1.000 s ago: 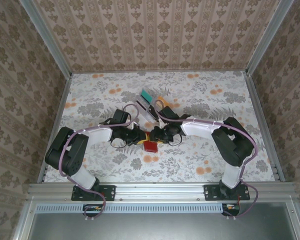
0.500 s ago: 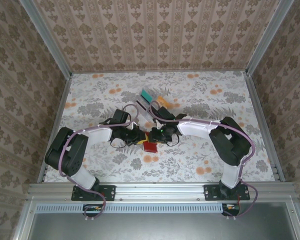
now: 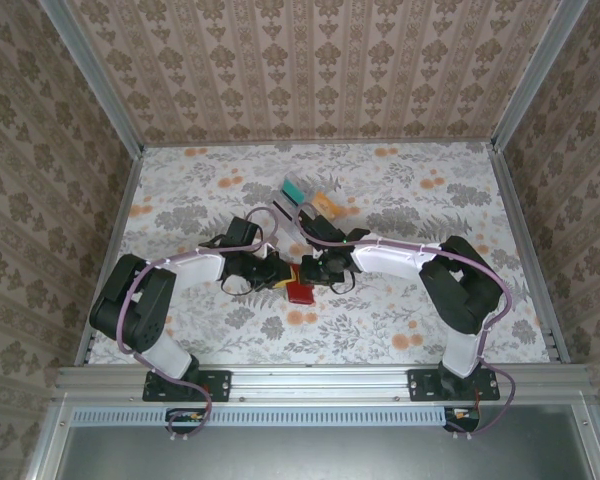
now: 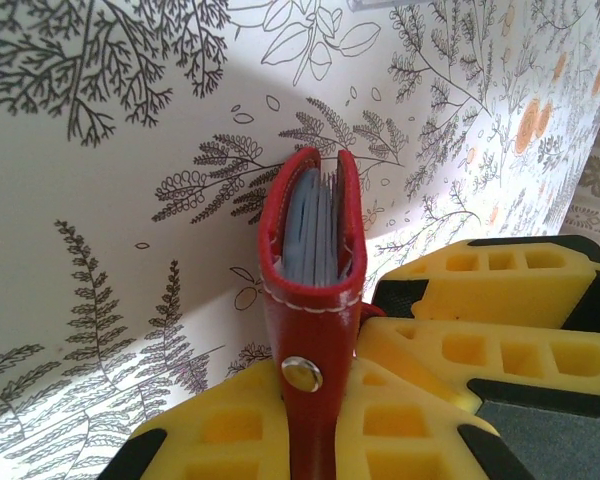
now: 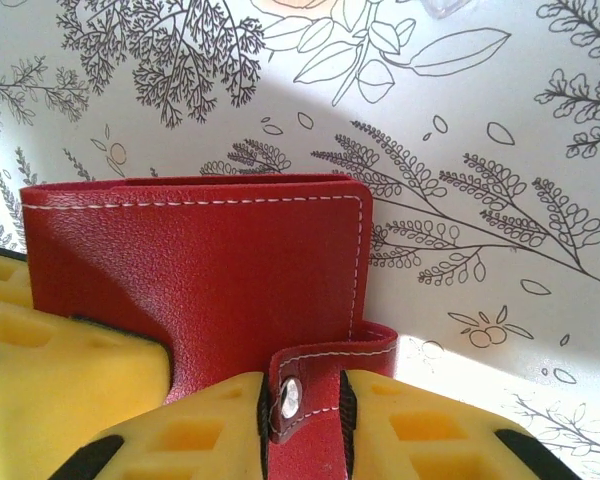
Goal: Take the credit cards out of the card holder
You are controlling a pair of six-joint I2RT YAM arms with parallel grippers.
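My left jaws [image 4: 315,410] are clamped across the red card holder [image 4: 302,300], which sits between both wrists over the counter [image 4: 100,200]. Its long axis runs away from them, with the blue-grey credit cards [image 4: 310,225] edge-on at the far mouth. My right jaws [image 5: 305,425] closely flank the snap tab [image 5: 320,365]; I cannot tell whether they are gripping it.

No readable text, label, brand, number or sign on any visible surface.

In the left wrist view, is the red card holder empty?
No, pale blue-grey cards show edge-on between the two red covers of the card holder.
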